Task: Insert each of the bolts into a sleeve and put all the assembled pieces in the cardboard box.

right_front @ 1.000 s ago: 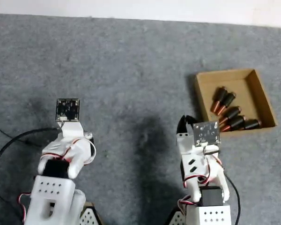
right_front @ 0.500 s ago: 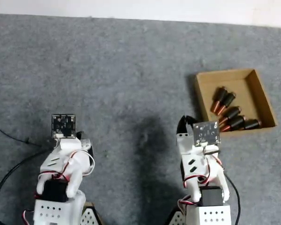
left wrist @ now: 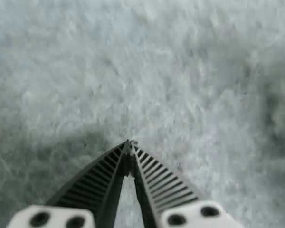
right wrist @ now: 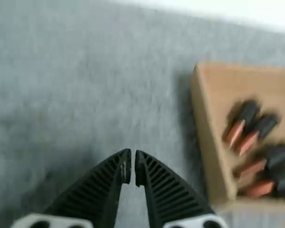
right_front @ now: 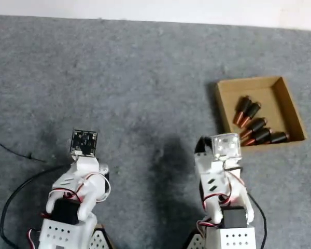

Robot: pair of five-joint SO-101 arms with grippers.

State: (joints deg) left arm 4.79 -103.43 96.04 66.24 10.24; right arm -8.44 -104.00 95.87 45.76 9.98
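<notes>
Shallow brown cardboard box on fuzzy grey carpet holds five black-sleeved copper bolts. Ribbed black left gripper is pinched closed and empty. The right gripper, beside the box, shows a slit and is empty. Left arm has pulled back and swung inward. Thin black cable lies by it.

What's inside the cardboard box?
The cardboard box holds five dark pieces lying side by side on its floor, most showing a coppery end. Whatever lies beneath them, or within their dark parts, is covered.
</notes>
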